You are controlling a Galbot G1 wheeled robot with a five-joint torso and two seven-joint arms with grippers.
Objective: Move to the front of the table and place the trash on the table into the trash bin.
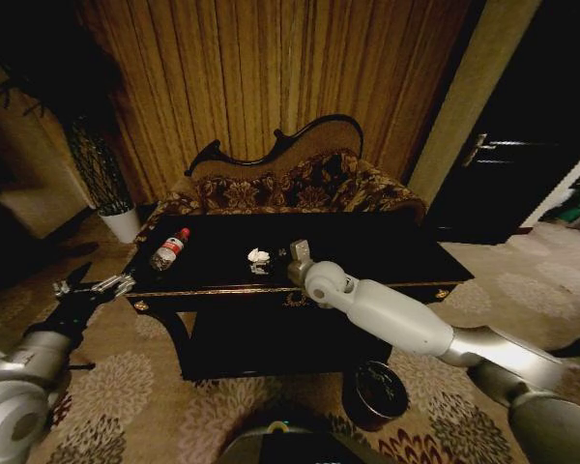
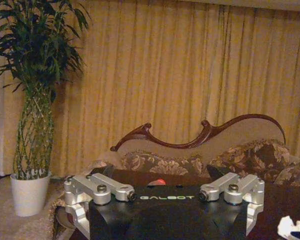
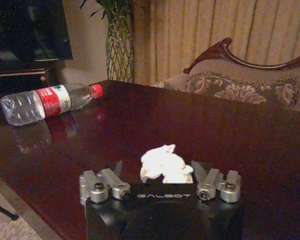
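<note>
On the black table (image 1: 387,246) lie a crumpled white paper wad (image 1: 259,259) near the front middle and a clear bottle (image 1: 169,248) with a red label and cap at the left end. My right gripper (image 1: 295,257) reaches over the front edge, right beside the wad. In the right wrist view the gripper (image 3: 157,172) is open and the wad (image 3: 165,165) lies between its fingertips on the table top (image 3: 190,125), with the bottle (image 3: 45,102) farther off. My left gripper (image 1: 97,287) hangs open off the table's left front corner. The dark round trash bin (image 1: 375,391) stands on the carpet under my right arm.
A carved-back patterned sofa (image 1: 290,184) sits right behind the table, before a curtain. A tall plant in a white pot (image 1: 123,222) stands at the far left. The table has a lower shelf (image 1: 271,333). Patterned carpet surrounds the table.
</note>
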